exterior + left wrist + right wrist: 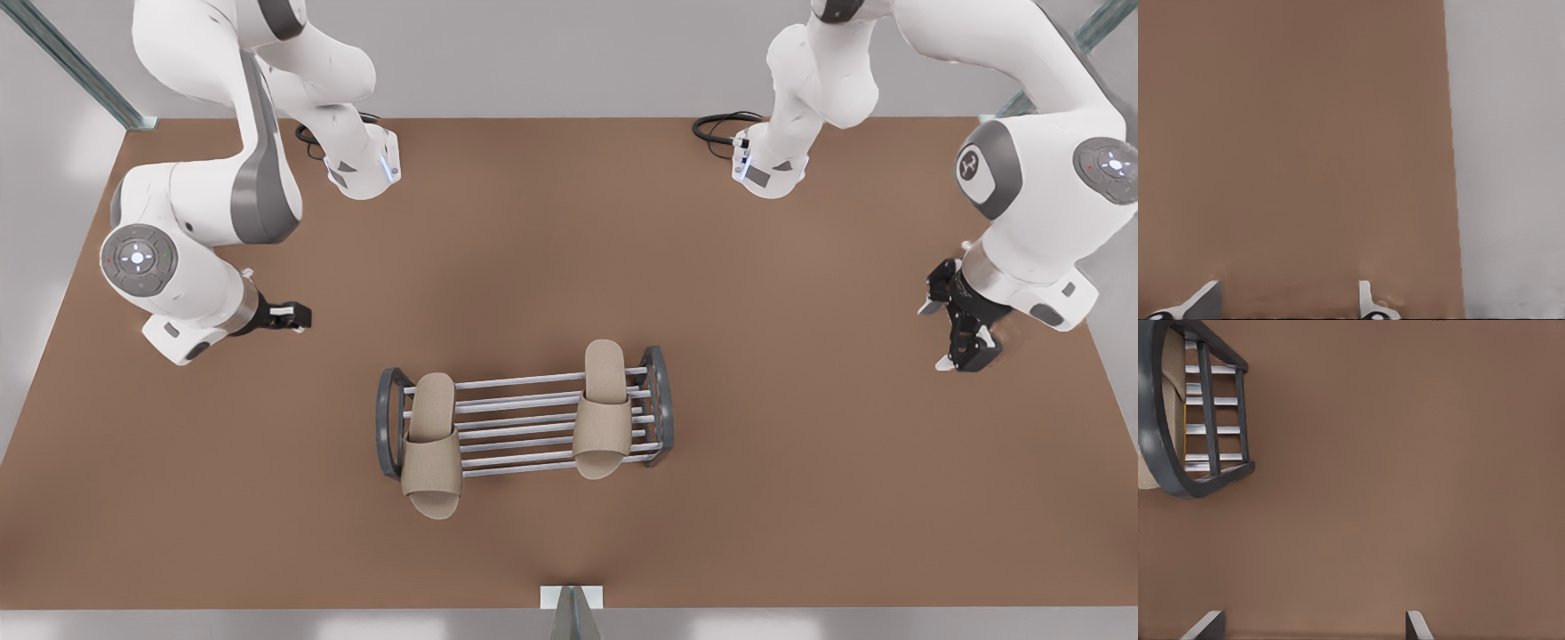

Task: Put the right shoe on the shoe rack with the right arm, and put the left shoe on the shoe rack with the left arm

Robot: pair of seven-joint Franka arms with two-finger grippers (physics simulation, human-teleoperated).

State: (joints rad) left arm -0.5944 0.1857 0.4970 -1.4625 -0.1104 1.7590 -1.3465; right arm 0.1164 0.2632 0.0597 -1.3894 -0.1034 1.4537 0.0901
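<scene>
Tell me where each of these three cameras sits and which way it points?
Front view: high above the table, facing the arms and looking down at the shoe rack, which carries the right shoe and left shoe. Both white arms show, with the left gripper at its right and the right gripper at its left.
Left wrist view: on the left arm, facing bare table by its edge; open fingers show.
Right wrist view: on the right arm, facing the table and one rack end; open fingers show.
Shared: front and right wrist views both show the rack.
</scene>
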